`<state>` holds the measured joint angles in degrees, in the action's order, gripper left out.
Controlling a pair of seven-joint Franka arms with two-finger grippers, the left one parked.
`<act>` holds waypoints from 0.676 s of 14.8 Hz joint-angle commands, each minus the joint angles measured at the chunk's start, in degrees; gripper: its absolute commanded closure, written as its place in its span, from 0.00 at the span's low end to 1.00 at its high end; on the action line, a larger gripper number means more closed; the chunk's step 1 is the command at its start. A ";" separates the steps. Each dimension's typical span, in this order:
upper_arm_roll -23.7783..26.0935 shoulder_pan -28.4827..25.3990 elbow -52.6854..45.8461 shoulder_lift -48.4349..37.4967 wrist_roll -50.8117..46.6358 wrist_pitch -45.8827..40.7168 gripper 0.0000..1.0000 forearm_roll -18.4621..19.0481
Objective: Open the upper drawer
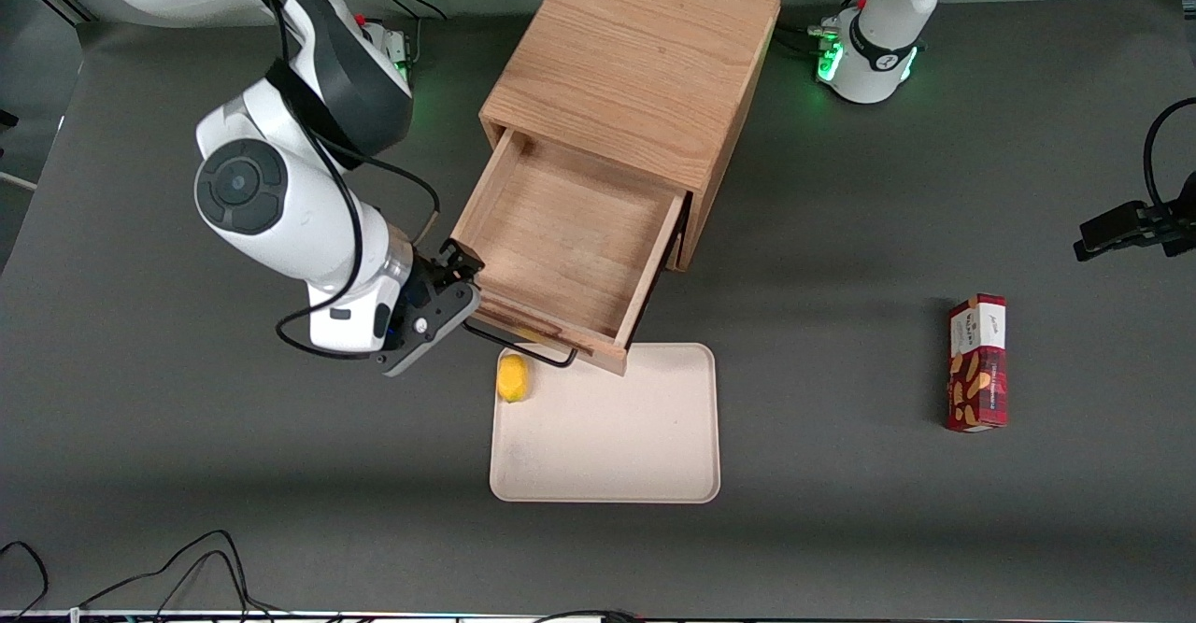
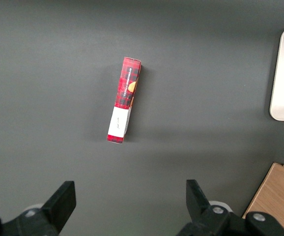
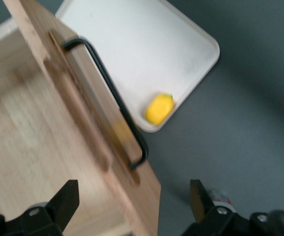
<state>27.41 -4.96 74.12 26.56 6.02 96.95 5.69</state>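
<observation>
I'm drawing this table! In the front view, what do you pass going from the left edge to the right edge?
Gripper with jaws open, lemon, tray, red snack box.

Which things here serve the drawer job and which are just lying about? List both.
Job: upper drawer, pulled out; its black handle; gripper beside the handle's end, jaws open.

Lying about: cream tray, yellow object on it, red box.
</observation>
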 commanded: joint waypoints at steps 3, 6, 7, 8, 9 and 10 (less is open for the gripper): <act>0.10 1.88 7.77 -12.64 -2.86 -7.03 0.00 1.69; 0.28 6.09 13.83 -20.56 -3.64 -9.50 0.00 0.81; 0.71 8.54 16.73 -23.19 -4.52 -9.50 0.00 0.03; 0.81 10.83 19.19 -26.00 -5.05 -9.33 0.00 -2.24; 0.81 13.11 20.96 -28.38 -5.32 -9.33 0.00 -4.27; 0.81 16.27 22.28 -29.88 -5.41 -9.41 0.00 -6.11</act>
<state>27.61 5.37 89.50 3.06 2.10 86.37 3.67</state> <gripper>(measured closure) 0.000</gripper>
